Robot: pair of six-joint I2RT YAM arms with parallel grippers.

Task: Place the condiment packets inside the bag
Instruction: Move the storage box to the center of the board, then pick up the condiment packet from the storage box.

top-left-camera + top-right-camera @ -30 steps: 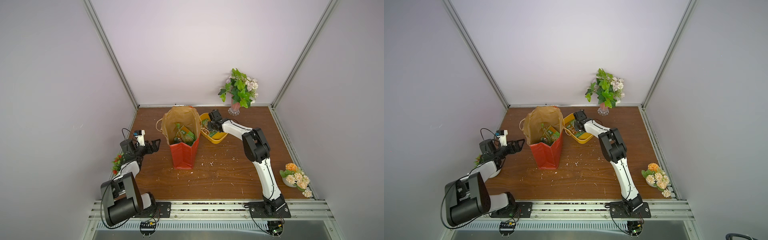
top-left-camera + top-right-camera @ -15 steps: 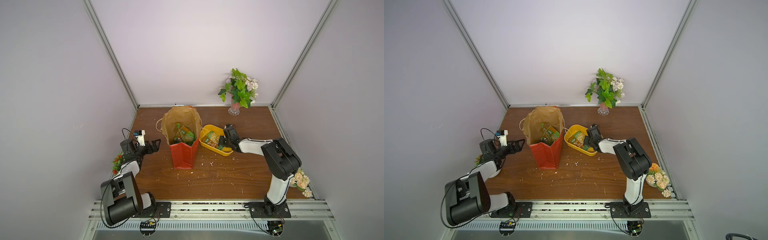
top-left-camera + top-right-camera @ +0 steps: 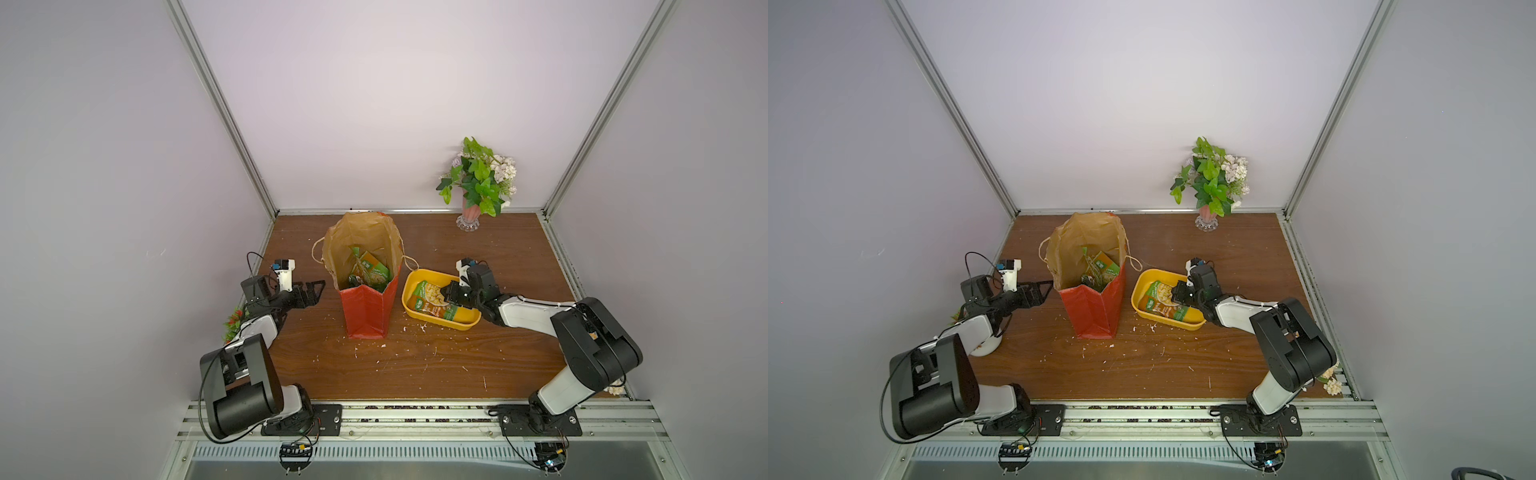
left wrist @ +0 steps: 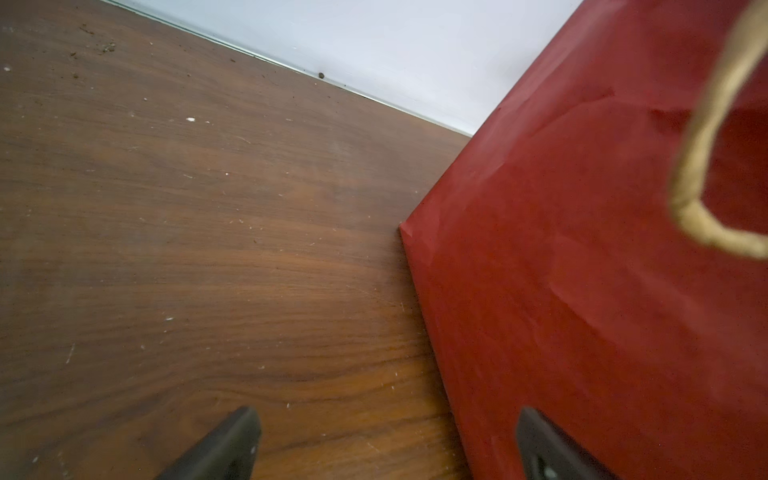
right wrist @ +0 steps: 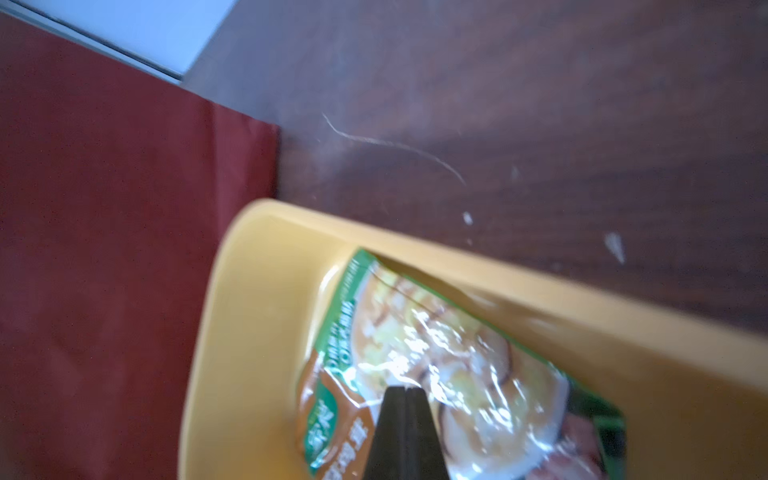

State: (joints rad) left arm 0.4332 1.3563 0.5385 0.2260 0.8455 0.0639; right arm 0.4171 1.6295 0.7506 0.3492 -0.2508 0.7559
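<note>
Beside the bag point(image 3: 365, 309), on my right arm's side, the yellow tray point(image 3: 409, 296) sits on the wooden table point(image 3: 415, 361), close to the red wall; I cannot tell whether they touch. One condiment packet point(image 3: 432, 301) lies flat in that tray. My right gripper point(image 3: 446, 296) is moving just above it with its jaws pressed together, tips over the glossy film; I cannot tell whether any film is pinched. Inside the bag, which stands upright and open, I see more green packets point(image 3: 372, 270) low against the brown lining. On the bag's other side, my left gripper point(image 3: 318, 289) hangs just beside the wall, jaws spread wide, holding nothing.
</note>
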